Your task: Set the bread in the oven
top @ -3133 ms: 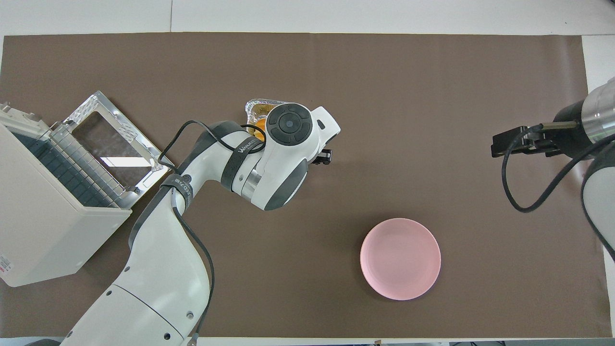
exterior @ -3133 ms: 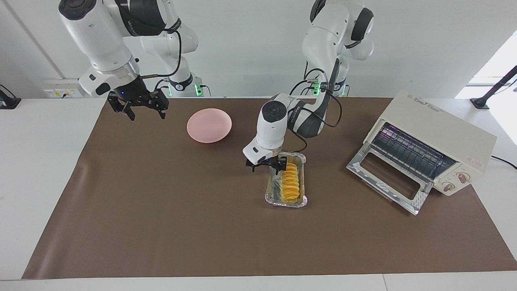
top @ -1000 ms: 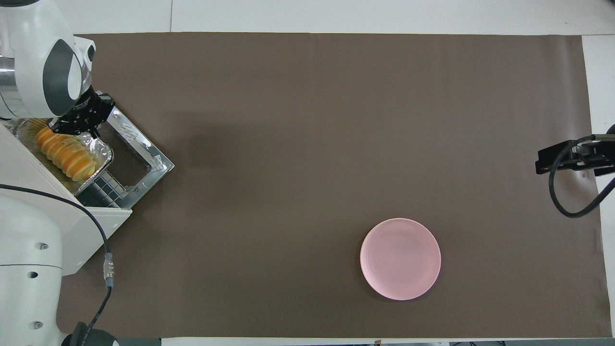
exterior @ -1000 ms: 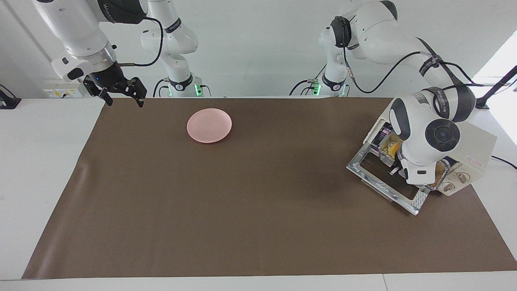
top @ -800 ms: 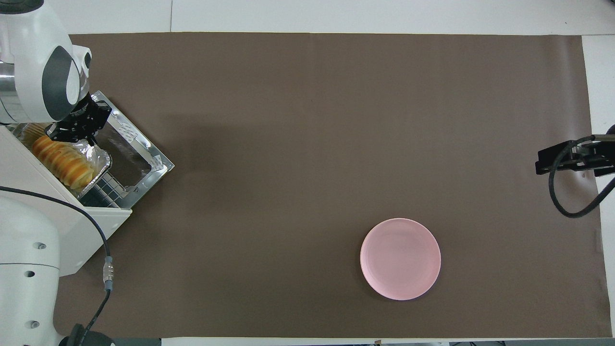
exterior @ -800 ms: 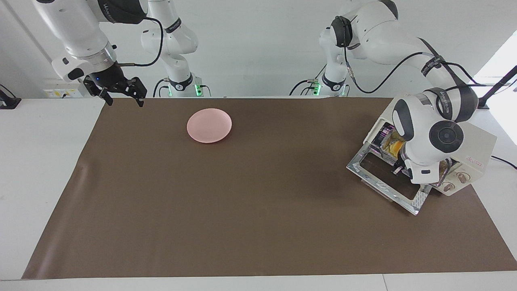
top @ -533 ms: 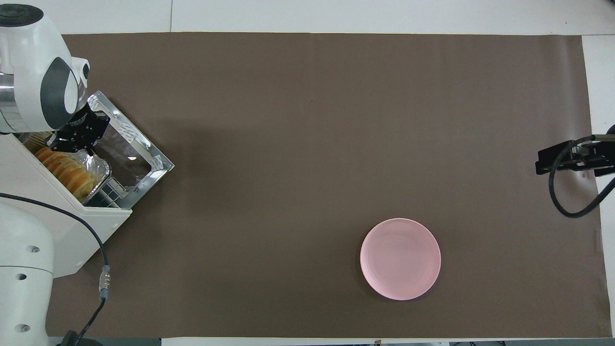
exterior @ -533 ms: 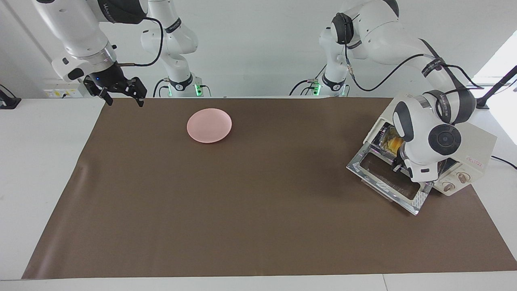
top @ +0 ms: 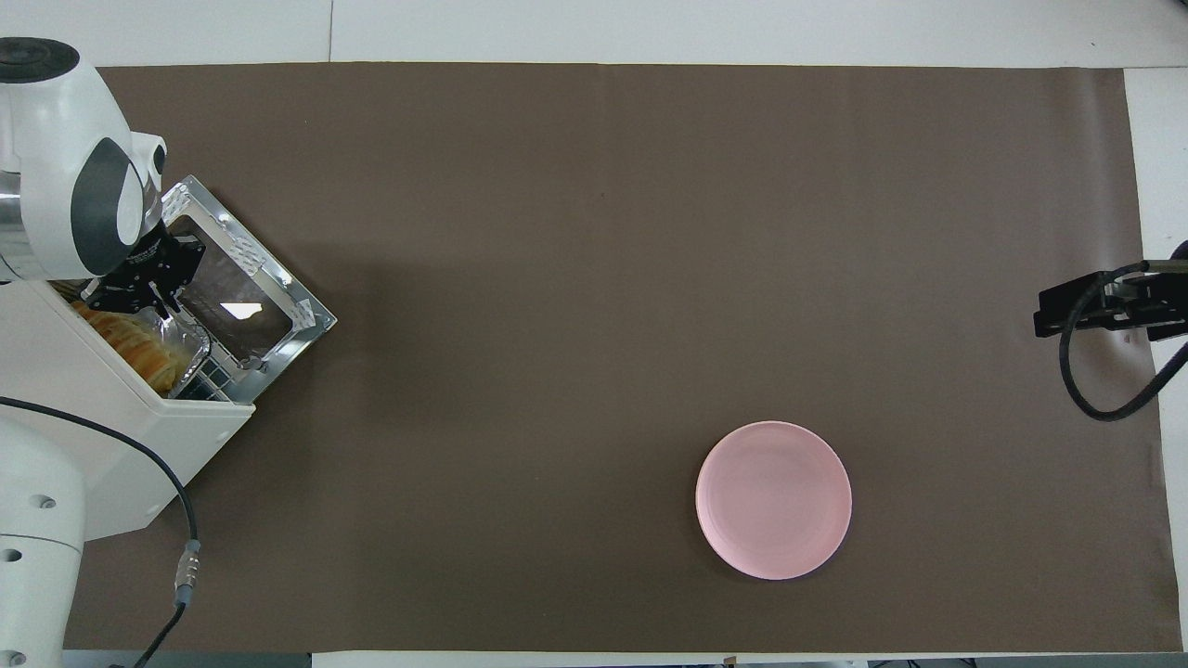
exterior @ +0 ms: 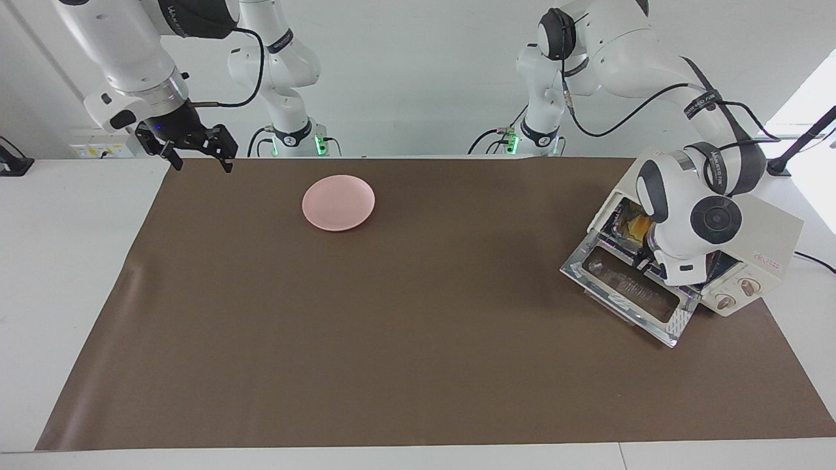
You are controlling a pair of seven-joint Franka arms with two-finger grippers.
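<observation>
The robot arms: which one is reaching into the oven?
The left arm: its left gripper is at the oven mouth by the bread. The right gripper waits over the table's edge.

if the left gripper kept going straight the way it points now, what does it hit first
Most likely the silver foil tray carrying the ridged golden bread, sitting in the mouth of the cream-white toaster oven. The left gripper points into that opening; whether they already touch is unclear.

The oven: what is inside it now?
Inside the oven sits a foil tray holding the bread. The oven's roof and the left gripper cover most of both.
</observation>
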